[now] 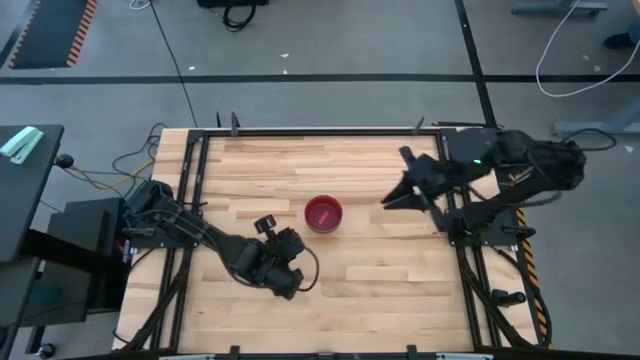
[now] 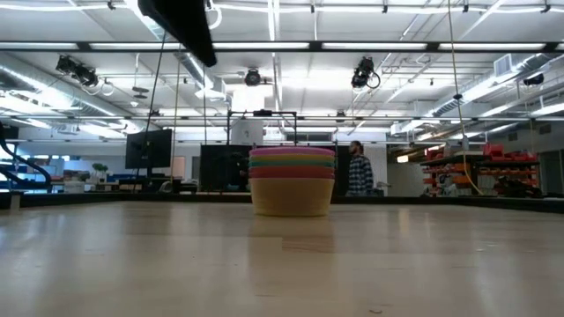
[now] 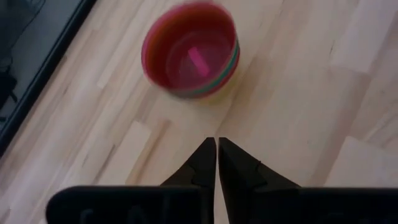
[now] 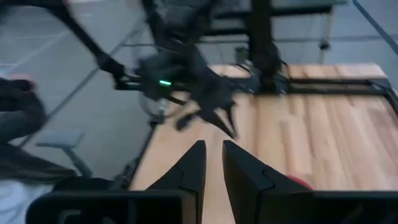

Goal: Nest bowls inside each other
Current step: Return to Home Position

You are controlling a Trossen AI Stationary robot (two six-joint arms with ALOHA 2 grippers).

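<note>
Several bowls sit nested in one stack (image 1: pixel 323 213) at the table's middle, standing on the bottom of the yellow outer bowl (image 2: pixel 292 201). The magenta-pink bowl (image 3: pixel 193 53) is innermost, and orange and green rims show between them. A separate blue or purple bowl does not show. My left gripper (image 1: pixel 270 230) hovers left of and slightly nearer than the stack, shut, raised above the table (image 2: pixel 210 60), with the stack ahead of its fingers (image 3: pixel 216 142). My right gripper (image 1: pixel 386 203) hangs right of the stack, pointing left, its fingers (image 4: pixel 213 144) slightly open with a narrow gap between them.
Bare wood lies all round the stack. Black frame rails (image 1: pixel 190 200) run along the table's edges, and cables (image 1: pixel 120 165) trail at the left. In the low view a person (image 2: pixel 359 167) stands in the room beyond. The right wrist view shows the other arm (image 4: pixel 199 93) farther off.
</note>
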